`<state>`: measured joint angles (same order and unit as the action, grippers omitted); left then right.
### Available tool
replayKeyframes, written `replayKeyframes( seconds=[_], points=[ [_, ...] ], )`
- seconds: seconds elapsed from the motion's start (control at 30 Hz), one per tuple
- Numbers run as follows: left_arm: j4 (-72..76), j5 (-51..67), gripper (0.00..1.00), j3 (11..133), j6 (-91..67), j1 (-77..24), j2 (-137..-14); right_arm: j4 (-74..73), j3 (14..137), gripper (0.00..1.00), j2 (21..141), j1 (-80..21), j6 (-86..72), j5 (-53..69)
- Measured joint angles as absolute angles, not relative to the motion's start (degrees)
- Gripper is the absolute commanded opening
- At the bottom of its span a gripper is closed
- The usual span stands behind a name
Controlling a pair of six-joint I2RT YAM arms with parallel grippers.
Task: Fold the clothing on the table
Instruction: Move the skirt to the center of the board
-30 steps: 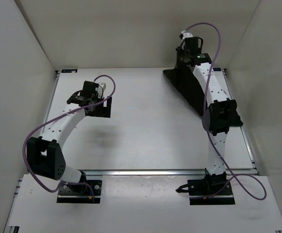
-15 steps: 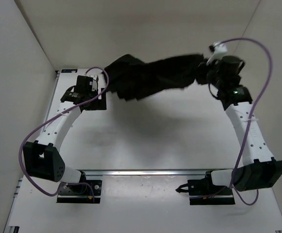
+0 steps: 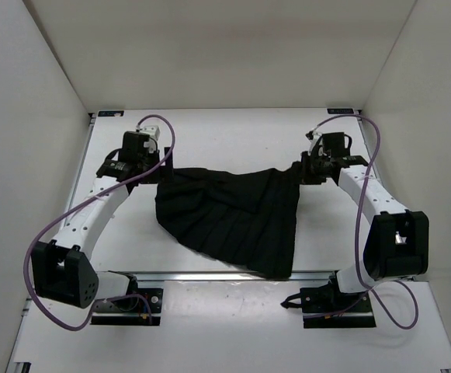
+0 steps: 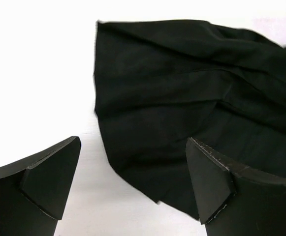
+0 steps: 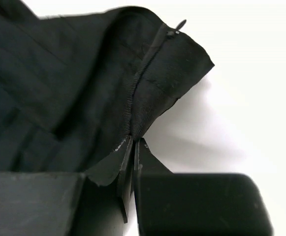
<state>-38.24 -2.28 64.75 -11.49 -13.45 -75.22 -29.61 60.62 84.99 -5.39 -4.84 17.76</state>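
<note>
The clothing (image 3: 233, 214), a black pleated garment, lies spread across the middle of the table (image 3: 233, 140), its lower hem reaching the near rail. My right gripper (image 3: 304, 169) is shut on its right top corner; in the right wrist view the jaws (image 5: 135, 140) pinch the seamed edge of the clothing (image 5: 59, 83) at their tips. My left gripper (image 3: 159, 167) hovers open over the left top corner. The left wrist view shows the wide-apart fingers (image 4: 54, 177) of that gripper (image 4: 133, 142) straddling the edge of the clothing (image 4: 192, 88), with nothing gripped.
White walls (image 3: 39, 85) enclose the table on three sides. A silver rail (image 3: 209, 275) runs along the near edge, with both arm bases (image 3: 128, 305) on the near side of it. Purple cables (image 3: 365, 194) loop beside each arm.
My right arm swung the clothing from the back right corner through the air and brought it down spread over the middle of the table. My left gripper shifted slightly, now at the garment's left corner.
</note>
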Motion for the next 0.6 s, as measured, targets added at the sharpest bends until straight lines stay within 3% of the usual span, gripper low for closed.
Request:
replayKeyframes(
  seconds=[0.13,0.43,0.53,0.6],
  points=[
    [-36.23,-0.34,0.98,62.78,-11.75,-16.25,-75.66,-27.57,62.92,0.14,84.93,-5.15,-4.84,18.59],
    [-25.89,8.05,0.97,62.06,-13.8,-26.15,-86.24,-24.64,60.47,0.11,84.38,-4.91,-6.26,19.7],
    [-24.27,8.56,0.99,64.27,-10.09,-32.75,-92.12,-24.77,59.7,0.15,84.36,-4.38,-6.68,19.86],
    [-23.44,8.69,0.99,66.59,-6.66,-36.4,-96.25,-24.86,59.53,0.24,84.29,-3.99,-6.96,19.84]
  ],
)
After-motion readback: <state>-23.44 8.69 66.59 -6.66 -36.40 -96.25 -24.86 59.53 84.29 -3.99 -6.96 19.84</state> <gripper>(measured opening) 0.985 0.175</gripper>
